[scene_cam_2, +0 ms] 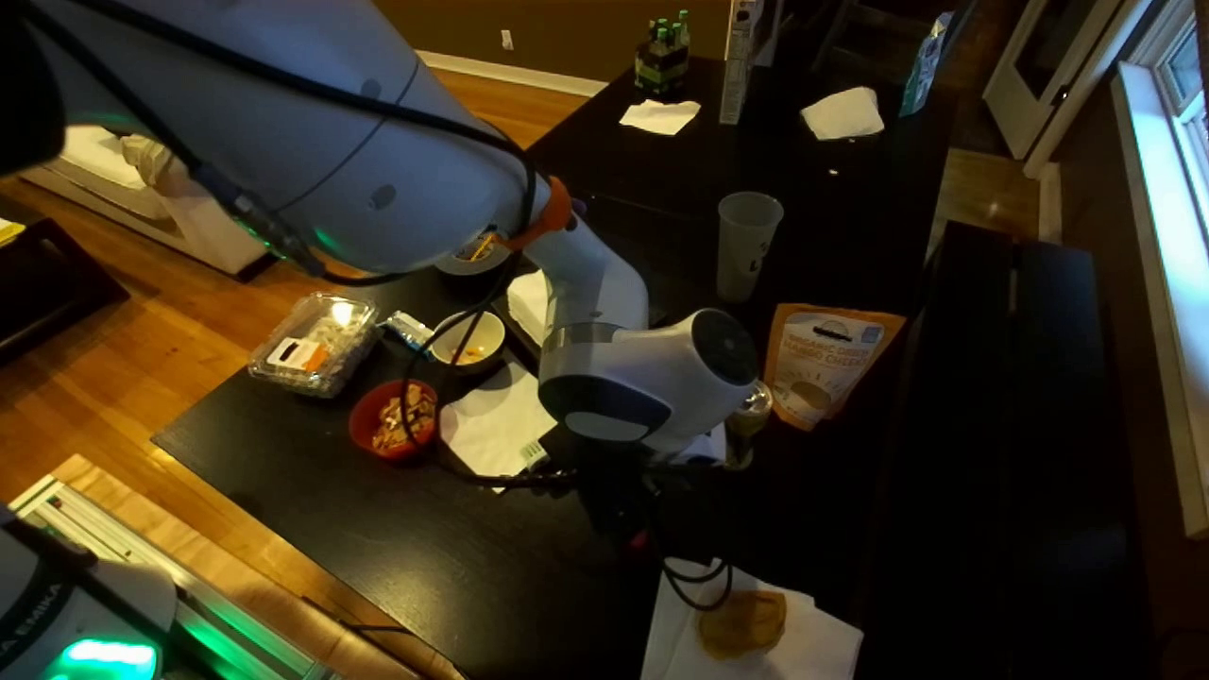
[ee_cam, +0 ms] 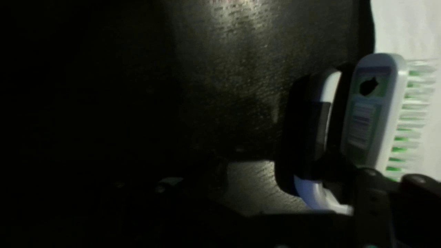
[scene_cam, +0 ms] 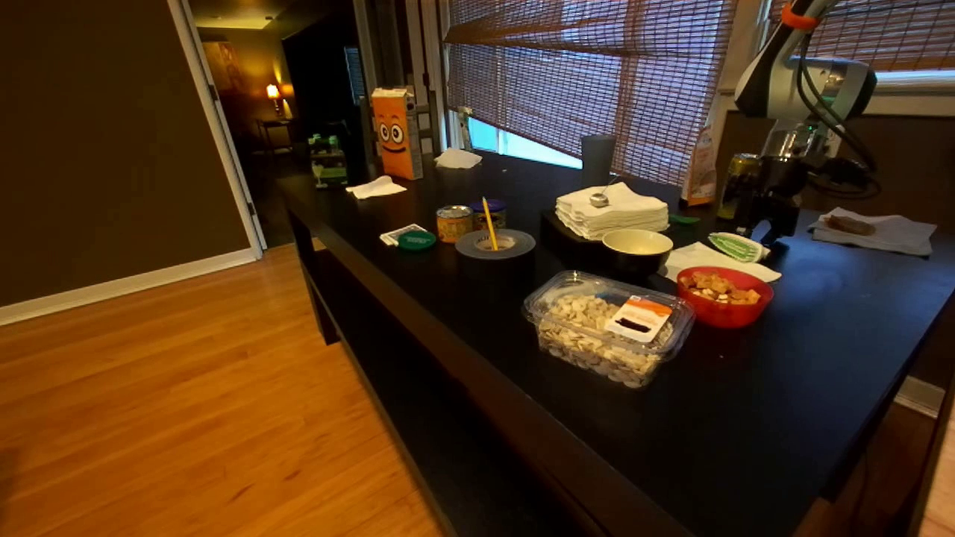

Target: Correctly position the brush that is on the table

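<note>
In an exterior view, the brush point(scene_cam: 735, 247) lies on its side on the dark table point(scene_cam: 761, 403), its green-and-white bristles over the edge of a paper napkin point(scene_cam: 690, 259), with a red bowl point(scene_cam: 737, 318) near it. The orange carton point(scene_cam: 394, 142) bears a printed face, round eyes above a smile. The clear plastic box point(scene_cam: 597, 283) has a white-and-orange label point(scene_cam: 640, 318) with a dark patch on it; print on the round green lid point(scene_cam: 415, 239) is too small to read. In an exterior view, the pouch point(scene_cam_2: 824, 368) reads "ORGANIC DRIED MANGO" and then, it seems, "CHEEKS". The frosted cup point(scene_cam_2: 746, 250) carries dark lettering, of which an "L" can be read, and the robot's base point(scene_cam_2: 132, 586) shows "A EMIKA", cut off at the border. In the wrist view, the brush's head carries a green label point(ee_cam: 367, 113) with a dark patch and, below that, a pale block too blurred to read. The gripper point(ee_cam: 272, 165) has its fingers point(ee_cam: 372, 187) well apart, the curved end of the brush's pale handle point(ee_cam: 308, 191) showing between them. One finger reaches in close to handle and head; whether it touches cannot be told. The other stands clear of the handle, over the table.
</note>
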You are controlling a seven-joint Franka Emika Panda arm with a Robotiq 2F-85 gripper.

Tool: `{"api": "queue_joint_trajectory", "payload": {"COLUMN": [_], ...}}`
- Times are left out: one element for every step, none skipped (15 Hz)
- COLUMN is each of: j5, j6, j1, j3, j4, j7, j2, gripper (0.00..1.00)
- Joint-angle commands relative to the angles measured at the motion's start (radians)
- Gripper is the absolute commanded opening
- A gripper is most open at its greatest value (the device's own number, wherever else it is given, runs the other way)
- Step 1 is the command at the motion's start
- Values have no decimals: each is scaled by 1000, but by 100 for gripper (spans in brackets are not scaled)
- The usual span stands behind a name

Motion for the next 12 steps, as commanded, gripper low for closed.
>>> {"api": "queue_joint_trajectory", "payload": {"j5": [8, 8, 7, 7, 7, 7, 8, 8, 8, 7, 9, 10], "j6": [29, 30, 29, 30, 28, 26, 24, 23, 22, 22, 14, 14], "j1": [-16, -16, -16, -15, -14, -13, -14, -13, -14, -13, -15, -16], "j3": [21, 22, 24, 25, 27, 28, 30, 31, 31, 31, 33, 34], "j4": [-15, -16, -17, -18, -19, -20, -22, -23, -24, -26, -27, -29], "j7": [9, 9, 9, 9, 10, 10, 9, 9, 10, 8, 9, 7], "j2": [-7, -8, -10, -14, -17, -21, -24, -28, -29, -32, -36, -39], "gripper": [46, 39, 32, 27, 20, 13, 6, 2, 5, 6, 6, 6]}}
